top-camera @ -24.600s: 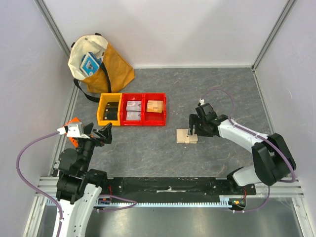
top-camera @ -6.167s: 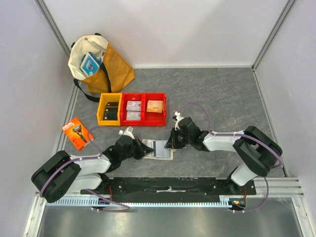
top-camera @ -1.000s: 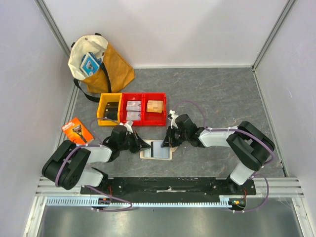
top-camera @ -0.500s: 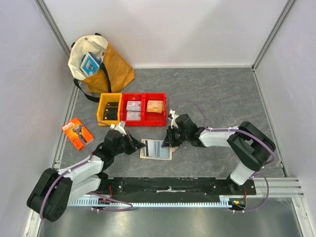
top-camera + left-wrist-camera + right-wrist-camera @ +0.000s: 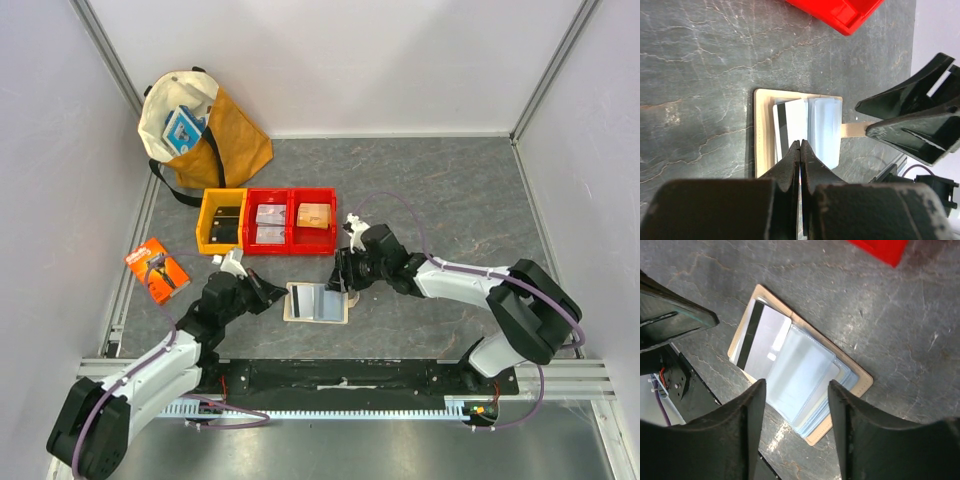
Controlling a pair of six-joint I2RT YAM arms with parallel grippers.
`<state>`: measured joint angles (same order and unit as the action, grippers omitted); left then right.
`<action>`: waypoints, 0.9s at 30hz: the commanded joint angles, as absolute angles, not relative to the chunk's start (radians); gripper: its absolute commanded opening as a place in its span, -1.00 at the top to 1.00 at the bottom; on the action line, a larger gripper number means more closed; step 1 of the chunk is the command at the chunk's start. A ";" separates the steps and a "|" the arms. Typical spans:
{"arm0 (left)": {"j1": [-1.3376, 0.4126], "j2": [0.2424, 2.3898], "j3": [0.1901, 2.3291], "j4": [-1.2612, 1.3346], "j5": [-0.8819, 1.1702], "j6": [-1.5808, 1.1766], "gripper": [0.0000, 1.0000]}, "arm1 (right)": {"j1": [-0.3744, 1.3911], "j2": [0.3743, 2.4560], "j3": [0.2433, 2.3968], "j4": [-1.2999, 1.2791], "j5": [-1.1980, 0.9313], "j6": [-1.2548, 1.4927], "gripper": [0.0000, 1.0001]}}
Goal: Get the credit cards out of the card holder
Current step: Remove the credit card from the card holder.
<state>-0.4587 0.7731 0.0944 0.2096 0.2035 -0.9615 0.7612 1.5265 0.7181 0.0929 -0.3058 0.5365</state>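
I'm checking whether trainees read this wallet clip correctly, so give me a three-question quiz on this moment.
1. True or false: the left end effector is clamped on a card.
2. The card holder is: A) snapped shut, B) lying open on the table, C) held up in the air.
3. What colour is the card with the black stripe?
Key: 1. False; its jaws are shut on nothing. 2. B. 3. Light grey.
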 commanded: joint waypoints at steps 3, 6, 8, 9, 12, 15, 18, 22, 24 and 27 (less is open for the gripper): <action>-0.460 0.752 0.113 0.166 0.164 -0.967 0.96 | 0.779 1.489 0.772 0.120 -0.321 0.462 -0.27; -0.460 0.796 0.162 0.117 0.211 -0.934 0.73 | 0.798 1.509 0.784 0.124 -0.327 0.463 -0.26; -0.460 0.840 0.195 0.103 0.244 -0.920 0.62 | 0.810 1.531 0.795 0.130 -0.337 0.468 -0.19; -0.460 0.869 0.205 0.101 0.261 -0.914 0.59 | 0.813 1.546 0.801 0.138 -0.341 0.478 -0.15; -0.462 0.925 0.227 0.101 0.290 -0.908 0.49 | 0.822 1.581 0.811 0.169 -0.365 0.508 0.01; -0.466 0.957 0.244 0.104 0.307 -0.900 0.42 | 0.831 1.624 0.824 0.196 -0.391 0.535 0.18; -0.469 0.976 0.253 0.103 0.308 -0.897 0.41 | 0.834 1.673 0.834 0.204 -0.403 0.549 0.29; -0.474 0.988 0.271 0.065 0.298 -0.882 0.28 | 0.835 1.716 0.833 0.206 -0.408 0.557 0.36; -0.479 0.986 0.281 0.046 0.290 -0.873 0.26 | 0.834 1.730 0.830 0.206 -0.410 0.558 0.41; -0.488 0.988 0.294 0.026 0.278 -0.865 0.24 | 0.835 1.727 0.827 0.206 -0.413 0.566 0.42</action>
